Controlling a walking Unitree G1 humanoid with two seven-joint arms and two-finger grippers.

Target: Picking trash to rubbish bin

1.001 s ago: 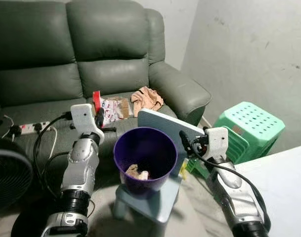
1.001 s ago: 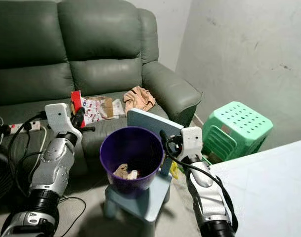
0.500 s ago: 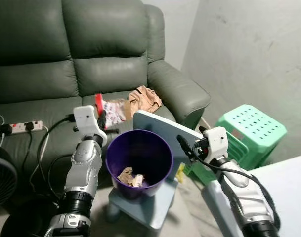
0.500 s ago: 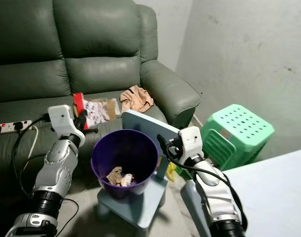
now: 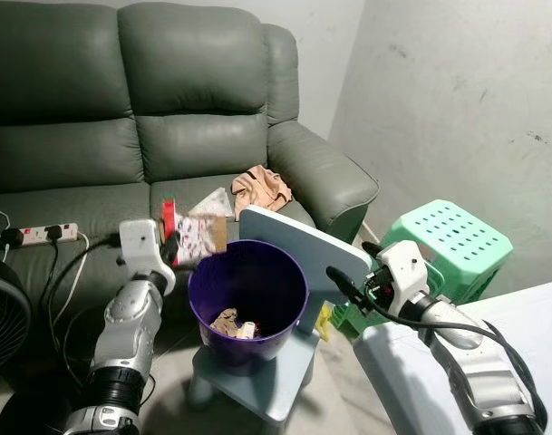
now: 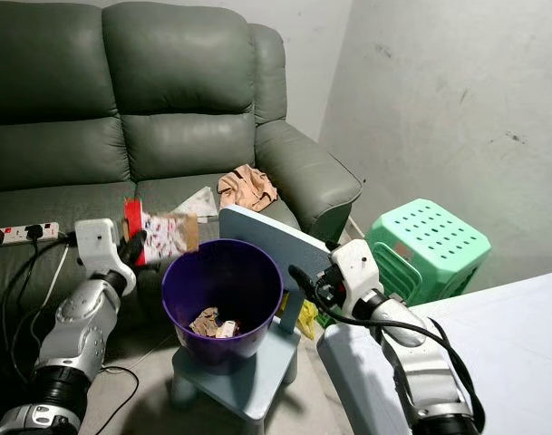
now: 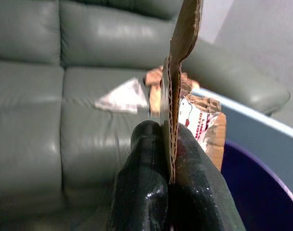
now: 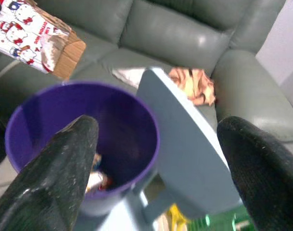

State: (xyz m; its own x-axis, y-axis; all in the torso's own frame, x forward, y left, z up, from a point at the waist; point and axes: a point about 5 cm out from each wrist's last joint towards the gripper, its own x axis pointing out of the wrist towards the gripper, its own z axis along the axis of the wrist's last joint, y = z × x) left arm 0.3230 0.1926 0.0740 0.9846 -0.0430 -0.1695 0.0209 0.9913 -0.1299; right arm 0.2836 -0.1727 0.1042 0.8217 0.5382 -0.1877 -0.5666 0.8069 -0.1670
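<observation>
— Beside the near-left rim of the purple bin (image 5: 247, 294), what is seen to have changed?

— The printed cardboard box (image 5: 197, 237) has been lowered from higher up, where it was already held a second ago, and is now held in the air at the bin's left edge. It is clamped between the closed fingers of the left gripper (image 7: 169, 159); in the left wrist view the corrugated wall is seen pinched edge-on.

— And what is meant by that for the task?

— The pick is judged done, with only the drop into the bin left. Some scraps are already lying at the bin's bottom.

— How is the box oriented?

— It is held flattened and upright on edge. Its long axis is roughly level, running from the red end at the gripper towards the torn brown end over the rim.

— The other arm?

— The right gripper (image 8: 158, 159) is held with fingers spread wide, empty, near the blue chair (image 5: 298, 251) on which the bin stands.

— Farther back?

— A white wrapper (image 5: 212, 200) and a crumpled tan cloth (image 5: 262, 185) are left on the green sofa (image 5: 203, 136).
</observation>
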